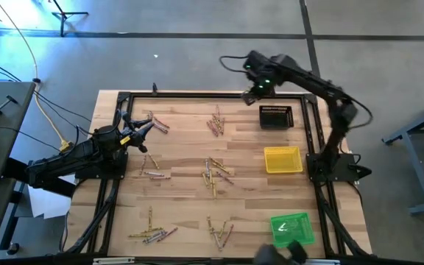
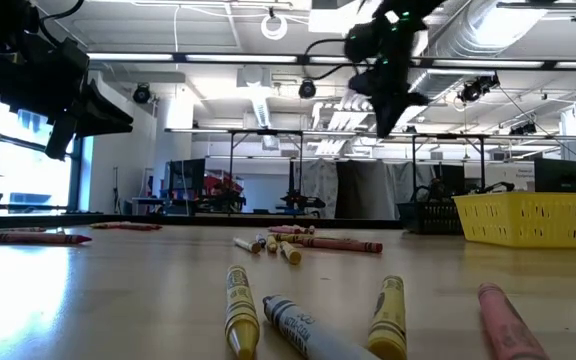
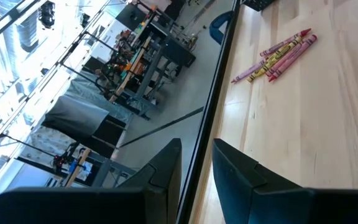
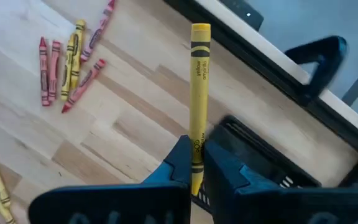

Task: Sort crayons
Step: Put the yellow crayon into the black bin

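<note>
Several small groups of yellow, red and greyish crayons lie flat on the wooden table (image 1: pixel 190 147), for instance at the far middle (image 1: pixel 216 121), the centre (image 1: pixel 216 175) and the near left (image 1: pixel 153 234). My right gripper (image 1: pixel 255 90) is high over the table's far edge by the black tray (image 1: pixel 276 116) and is shut on a yellow crayon (image 4: pixel 199 93). My left gripper (image 1: pixel 146 126) is open and empty at the far left, beside a few crayons (image 1: pixel 158 124). Its fingers show apart in the left wrist view (image 3: pixel 196 168). My right gripper pinches the yellow crayon between its two fingers, on the crayon's lower part (image 4: pixel 196 146) near one end. The crayon runs along the fingers and sticks out well past their tips. It is lifted clear, over the black tray's edge (image 4: pixel 272 162).
A yellow tray (image 1: pixel 283 160) stands at the right middle and a green tray (image 1: pixel 293 228) at the near right. A black frame (image 1: pixel 197 94) rims the table. In the low view, crayons (image 2: pixel 308 320) lie close to the camera. A red and yellow group (image 4: pixel 67 62) lies to the left of my right gripper.
</note>
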